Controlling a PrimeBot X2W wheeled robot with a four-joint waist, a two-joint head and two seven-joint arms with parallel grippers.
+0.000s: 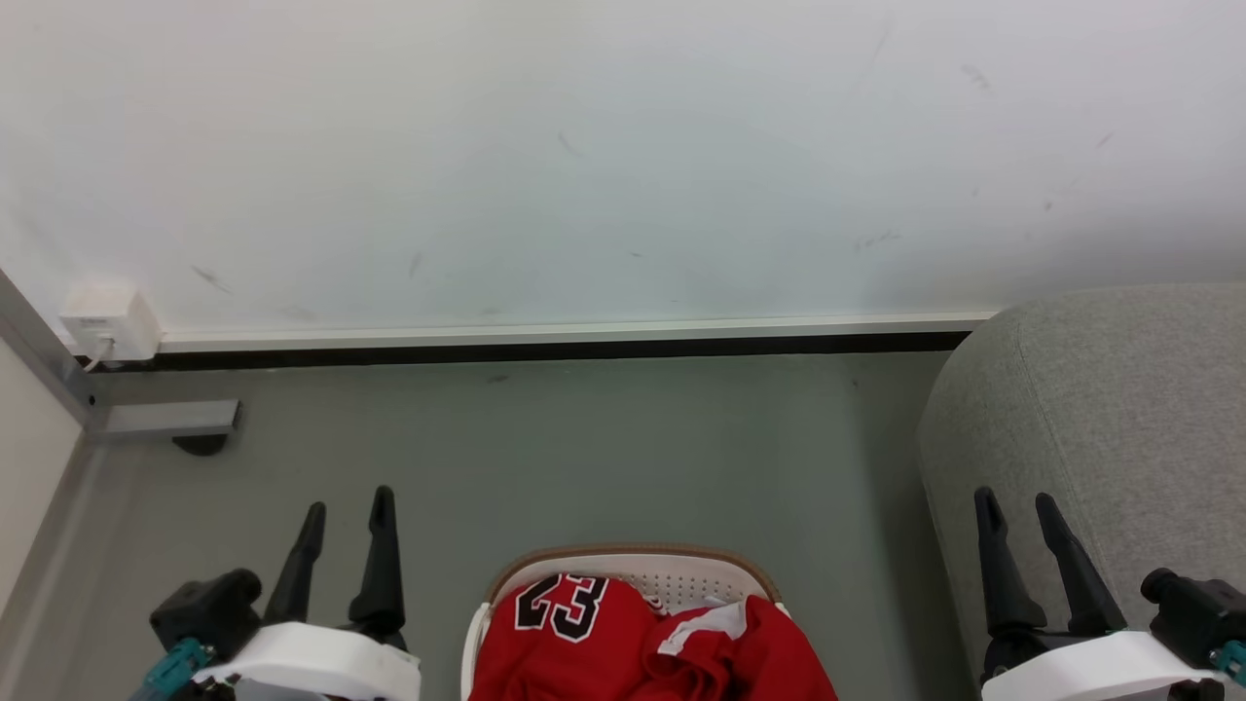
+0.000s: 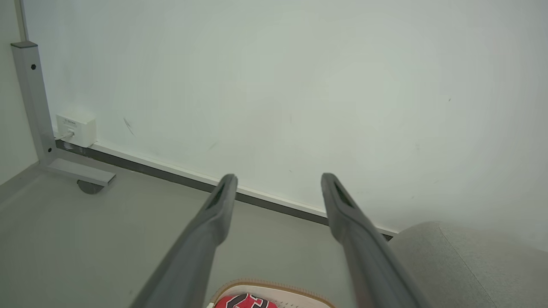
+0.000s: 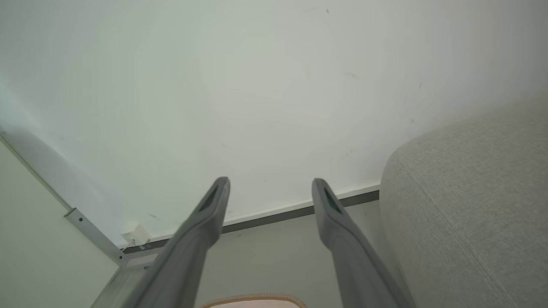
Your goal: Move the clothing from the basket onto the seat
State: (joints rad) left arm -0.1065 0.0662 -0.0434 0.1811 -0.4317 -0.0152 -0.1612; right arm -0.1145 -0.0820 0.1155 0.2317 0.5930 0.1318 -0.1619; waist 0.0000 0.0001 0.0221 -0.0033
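Clothing: bright red jersey [image 1: 584,647] heaped in white perforated plastic basket [image 1: 633,554] on grey floor [image 1: 633,448].
Left gripper [image 1: 348,501]: jaws apart, empty.
Right gripper [image 1: 1015,498]: jaws apart, empty, beside light grey fabric seat [image 1: 1119,409].

- I see bare floor [image 1: 623,448] between basket [image 1: 633,555] and wall [image 1: 623,146], open for passing.
- On my right, the seat [image 1: 1119,409] bulks up near the basket.
- Far left, a metal frame foot [image 1: 170,417] juts out.
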